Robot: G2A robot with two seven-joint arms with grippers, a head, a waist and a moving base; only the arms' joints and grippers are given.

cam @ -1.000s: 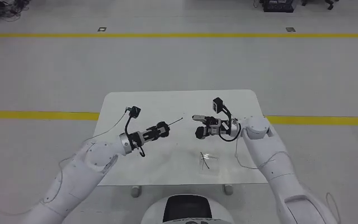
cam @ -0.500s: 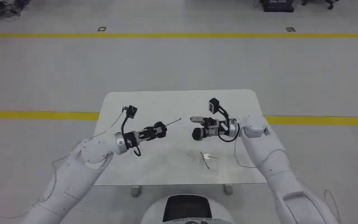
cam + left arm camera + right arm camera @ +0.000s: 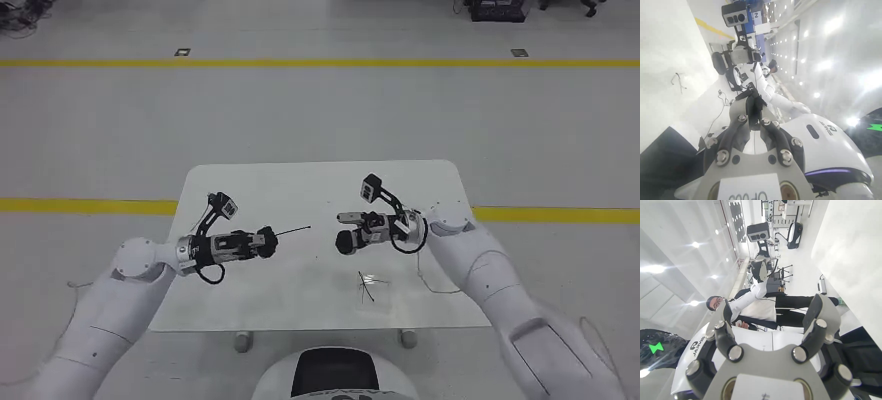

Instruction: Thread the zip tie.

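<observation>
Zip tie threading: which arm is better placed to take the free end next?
Right, probably. The left gripper is shut on the zip tie, whose free end points toward the right gripper; that one is open, empty and facing it above the table.

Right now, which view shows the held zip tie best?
Top view: the zip tie sticks out side-on from the left gripper. Left wrist view shows only its gripped end between shut fingers; right wrist view, too small.

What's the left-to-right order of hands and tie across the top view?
left hand, shut → zip tie sticking out of it → right hand, open. The loose black strands on the table overlap the right hand's span, so they are left out.
</observation>
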